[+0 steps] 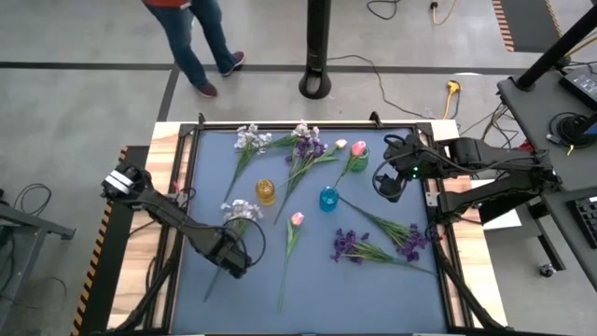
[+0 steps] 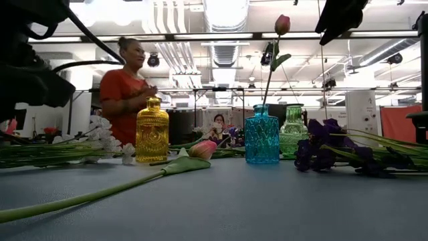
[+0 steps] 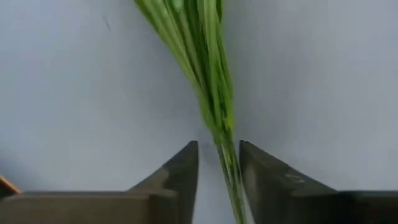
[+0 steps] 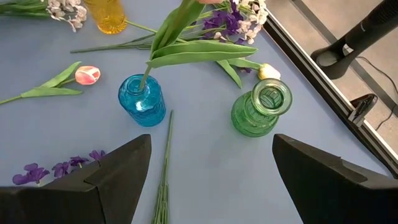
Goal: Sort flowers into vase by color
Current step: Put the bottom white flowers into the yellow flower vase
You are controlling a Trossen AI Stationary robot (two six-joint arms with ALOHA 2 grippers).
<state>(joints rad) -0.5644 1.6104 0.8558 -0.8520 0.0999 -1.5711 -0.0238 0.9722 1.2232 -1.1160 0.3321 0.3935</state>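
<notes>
Nowhere on the vases, flowers or tabletop (image 1: 215, 308) can any brand, label or writing be read.

Left claw (image 1: 233, 264) is low over the blue-grey tabletop, near its front left, and its 2 dark fingers (image 3: 180, 177) stand close on either side of a thin bundle of green stems (image 3: 214, 93); whether they already pinch the stems cannot be told. Those stems belong to a white spray (image 1: 241, 211) whose pale blossoms lie just beyond the claw, toward the yellow vase (image 1: 266, 192).

Right claw (image 1: 389, 183) hovers above the green vase (image 4: 262, 109) at the right rear, its fingers wide apart and holding nothing.

3 small patterned glass vases stand upright: yellow toward the left, blue vase (image 1: 328, 198) in the middle, green to the right. A pink tulip (image 2: 282, 25) with long green leaves stands in the blue vase, its bud high above the neck.

Loose flowers lie flat on the tabletop: another white spray (image 1: 250, 140) at the rear left, a mixed purple and white spray (image 1: 308, 145) beside it, a pink tulip bud (image 1: 358, 148) near the green vase, another tulip (image 1: 297, 220) in front of the blue vase, and dark purple sprays (image 1: 350, 245) at the front right.

A person (image 2: 127, 87) in an orange top stands beyond the tabletop.
</notes>
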